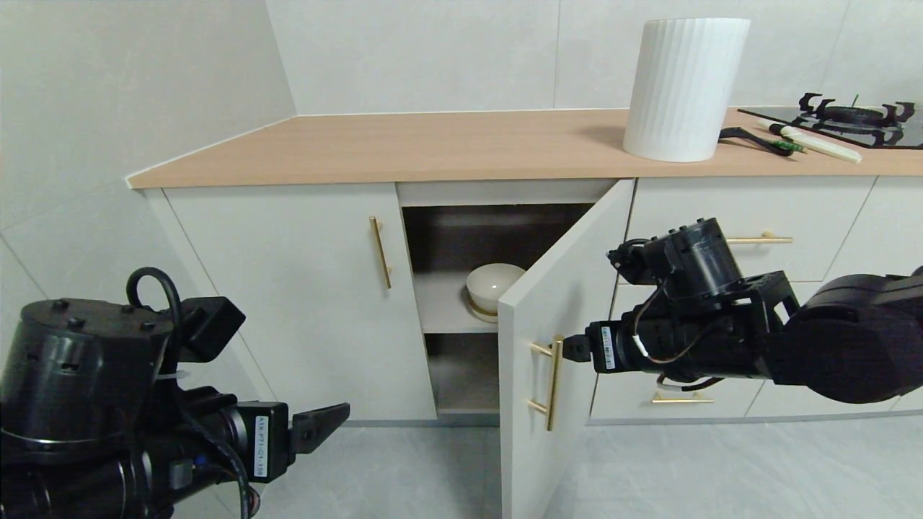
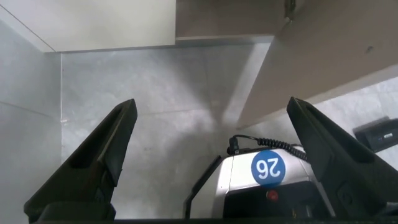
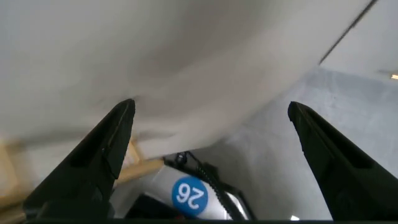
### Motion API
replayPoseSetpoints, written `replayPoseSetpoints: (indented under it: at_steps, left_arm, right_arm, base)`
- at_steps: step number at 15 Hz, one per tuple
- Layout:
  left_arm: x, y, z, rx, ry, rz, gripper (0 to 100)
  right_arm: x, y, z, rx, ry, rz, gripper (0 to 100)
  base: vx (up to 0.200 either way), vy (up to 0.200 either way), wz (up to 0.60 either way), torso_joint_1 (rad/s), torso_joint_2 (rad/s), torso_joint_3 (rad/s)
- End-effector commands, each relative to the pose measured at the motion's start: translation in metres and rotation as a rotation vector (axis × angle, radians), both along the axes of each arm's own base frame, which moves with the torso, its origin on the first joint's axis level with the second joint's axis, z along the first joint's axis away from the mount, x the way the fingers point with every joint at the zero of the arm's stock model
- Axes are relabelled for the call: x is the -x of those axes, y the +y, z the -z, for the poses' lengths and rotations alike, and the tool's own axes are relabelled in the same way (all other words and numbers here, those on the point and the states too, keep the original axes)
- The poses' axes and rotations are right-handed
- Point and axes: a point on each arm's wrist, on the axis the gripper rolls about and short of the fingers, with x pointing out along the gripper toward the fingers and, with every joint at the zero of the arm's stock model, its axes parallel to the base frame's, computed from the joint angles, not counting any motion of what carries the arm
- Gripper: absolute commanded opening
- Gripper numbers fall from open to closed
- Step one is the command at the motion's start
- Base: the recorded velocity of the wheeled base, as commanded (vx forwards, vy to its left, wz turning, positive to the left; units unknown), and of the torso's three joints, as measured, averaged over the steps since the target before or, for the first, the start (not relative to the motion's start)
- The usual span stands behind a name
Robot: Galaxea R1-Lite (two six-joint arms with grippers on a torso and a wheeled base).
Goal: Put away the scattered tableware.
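Observation:
A pale bowl (image 1: 493,286) rests on the upper shelf inside the open cabinet, on something flat with a tan rim. The cabinet door (image 1: 570,274) swings out toward me. My right gripper (image 1: 573,348) is open, its tips right beside the door's gold handle (image 1: 554,382). In the right wrist view the right gripper (image 3: 211,107) faces the door panel with nothing between its fingers, and the gold handle (image 3: 7,177) is at the edge. My left gripper (image 1: 324,422) hangs low near the floor, open and empty (image 2: 211,106). On the counter lie a black utensil (image 1: 750,137) and a white-handled utensil (image 1: 818,143).
A tall white ribbed container (image 1: 685,86) stands on the wooden counter (image 1: 433,144), with a gas hob (image 1: 854,119) at the far right. The closed left door (image 1: 288,288) has a gold handle (image 1: 381,252). Drawers (image 1: 764,209) sit behind the right arm.

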Motion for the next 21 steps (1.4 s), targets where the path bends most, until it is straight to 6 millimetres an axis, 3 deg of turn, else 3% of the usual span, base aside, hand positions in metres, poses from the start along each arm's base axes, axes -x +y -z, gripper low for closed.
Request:
replayPoseSetpoints:
  at_steps: [1,8,12,18,21]
  left_arm:
    - [-0.002,-0.001,0.002,-0.005,0.009,-0.001,100]
    - [-0.002,0.001,0.004,-0.034,0.015,0.004,100]
    - [-0.002,0.002,0.005,-0.038,0.013,0.004,100]
    - [-0.002,0.004,0.003,-0.029,0.005,-0.008,100]
    - [-0.002,0.004,0.002,-0.027,0.001,-0.008,100]
  right_arm:
    - [-0.01,0.007,0.02,0.014,0.034,0.012,100]
    - [-0.035,0.022,0.044,-0.078,-0.027,0.105,100]
    - [-0.037,0.023,0.045,-0.104,-0.033,0.117,100]
    - [-0.039,0.024,0.045,-0.124,-0.038,0.128,100]
    - [-0.05,0.031,0.048,-0.181,-0.052,0.179,100]
  base:
    - [0.0,0.0,0.0,0.0,0.0,0.0]
    - [0.0,0.0,0.0,0.0,0.0,0.0]
    - [0.15,0.0,0.0,0.001,0.0,0.002]
    - [0.0,0.0,0.0,0.0,0.0,0.0]
    - [0.0,0.0,0.0,0.0,0.0,0.0]
